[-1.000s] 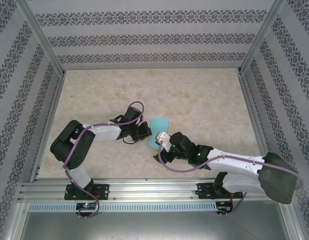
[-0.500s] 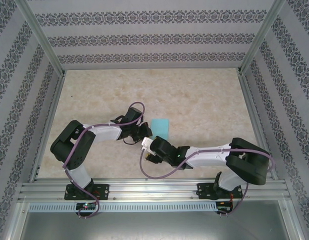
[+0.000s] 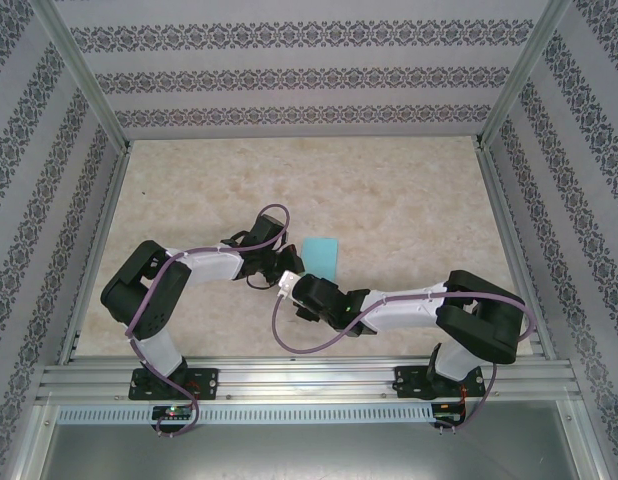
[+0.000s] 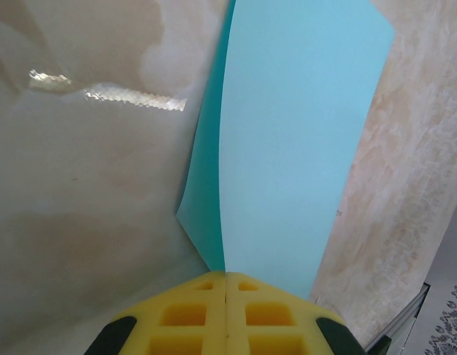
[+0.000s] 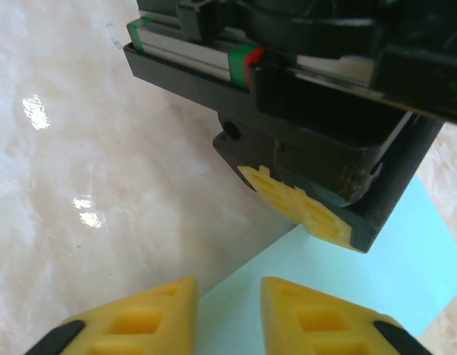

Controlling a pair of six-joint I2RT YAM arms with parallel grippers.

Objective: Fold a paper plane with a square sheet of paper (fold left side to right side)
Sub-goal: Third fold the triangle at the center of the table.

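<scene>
With the left tool (image 4: 227, 278) clamped shut on the near corner of the folded turquoise paper (image 4: 288, 133) lying on the worktop (image 4: 80, 222), the right tool (image 5: 228, 293) (tips slightly apart, holding nothing) should probably press low along the fold for a sharp crease.

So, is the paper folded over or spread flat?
Folded over. The left wrist view shows two turquoise layers of paper, splayed apart on the left, converging at the shut left pincer.
</scene>
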